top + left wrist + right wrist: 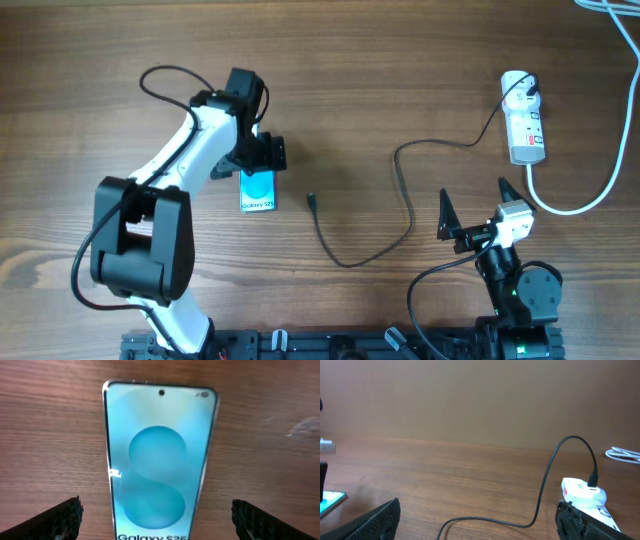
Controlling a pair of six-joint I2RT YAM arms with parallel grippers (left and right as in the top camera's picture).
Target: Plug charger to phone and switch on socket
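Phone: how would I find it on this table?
On the wooden table, follow the left white arm to its open claw. The phone lies flat just beneath it. Only it is a rectangle with a light blue screen; the cable is thin, the socket white.

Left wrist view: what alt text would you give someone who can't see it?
A light blue phone lies screen-up on a wooden table, with "Galaxy" printed along its lower edge. The left gripper is open, its black fingertips on either side of the phone, not touching it.
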